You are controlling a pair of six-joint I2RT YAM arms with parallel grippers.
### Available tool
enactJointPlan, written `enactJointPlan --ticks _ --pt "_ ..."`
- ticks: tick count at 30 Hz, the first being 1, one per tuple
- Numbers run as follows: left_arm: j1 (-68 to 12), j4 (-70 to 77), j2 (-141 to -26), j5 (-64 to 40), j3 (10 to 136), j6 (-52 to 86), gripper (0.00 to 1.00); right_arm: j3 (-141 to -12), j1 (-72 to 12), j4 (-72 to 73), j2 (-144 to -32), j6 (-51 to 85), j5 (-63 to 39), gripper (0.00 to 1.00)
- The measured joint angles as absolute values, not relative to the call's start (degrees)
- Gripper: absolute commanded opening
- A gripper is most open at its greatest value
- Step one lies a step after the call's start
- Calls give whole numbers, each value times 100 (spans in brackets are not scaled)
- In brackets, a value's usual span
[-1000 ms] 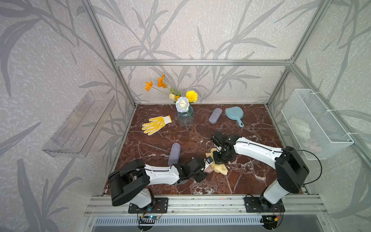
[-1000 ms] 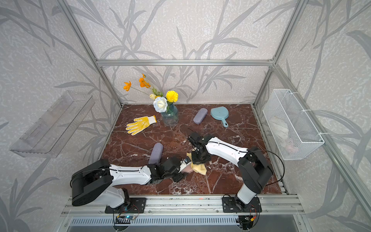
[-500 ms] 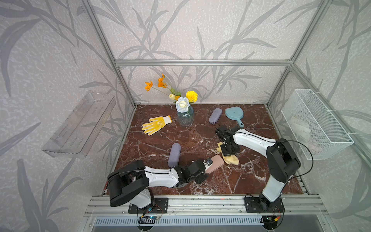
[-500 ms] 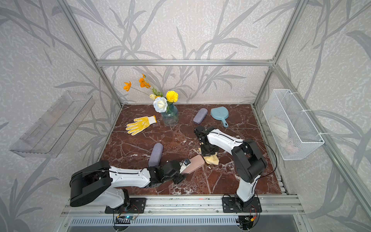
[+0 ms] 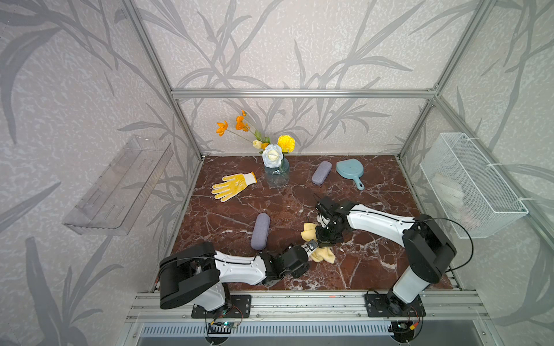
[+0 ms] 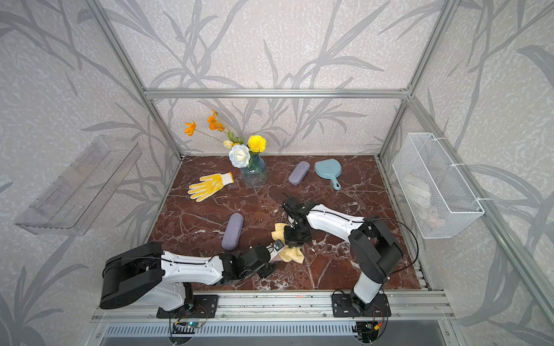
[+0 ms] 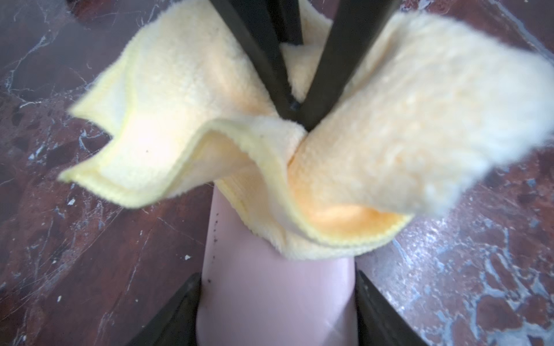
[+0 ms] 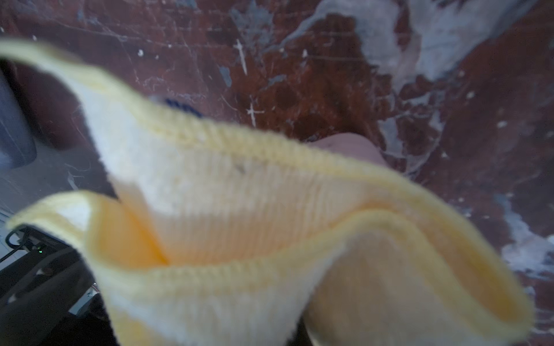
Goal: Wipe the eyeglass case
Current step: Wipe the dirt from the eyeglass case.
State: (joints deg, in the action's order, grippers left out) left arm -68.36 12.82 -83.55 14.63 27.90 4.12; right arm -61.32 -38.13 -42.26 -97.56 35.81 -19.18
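The pink glasses case (image 7: 275, 299) sits well in front of the vase (image 5: 277, 175), toward the robot and a little to the right of it. It is gripped across one end by the left tool (image 5: 308, 248), whose jaws are partly open and pressed against the case's two long sides. The right tool (image 7: 298, 115) is fully closed, pinching a bunch of the yellow cloth (image 5: 323, 255) and holding it on the far end of the case. From here the likeliest trouble is leverage: the case is held at one end only, so a hard downward or sideways stroke at the other end could twist it in the left jaws or pull it free onto the table (image 5: 374, 269). The cloth is caught by a small gather, with wide loose folds hanging either side. These could drag on the table, snag on the left jaws, or work out of the pinch. A line of dark specks runs along one edge of the case, right up to a left jaw. Wiping there risks the two tools bumping, and stopping short would leave the marks.
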Motion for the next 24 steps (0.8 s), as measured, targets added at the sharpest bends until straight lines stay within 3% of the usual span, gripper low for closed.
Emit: enactJointPlan --ticks 3,7,10,13,18,24 --pt "-6912 1295 -8355 1581 2788 436 15 -6501 -3660 -4746 -9885 3076 -1013 0" --pt "-7046 1260 -8355 1815 2788 427 15 -6963 -3736 -5492 -9981 2596 1354 0" --pt "-7155 1212 -8355 2040 2788 429 15 -7415 -4169 -5946 -9968 2497 2001 0" --pt "-7229 1179 -8357 2226 2788 429 17 -7730 -4595 -5992 -9865 2497 1966 0" --pt "-7634 1094 -8541 2971 2882 456 18 -6938 -4602 -4893 -9649 3218 -364 0" --pt "-7850 1076 -8709 3367 2963 526 18 -6534 -3850 -4565 -9898 3155 -1457 0"
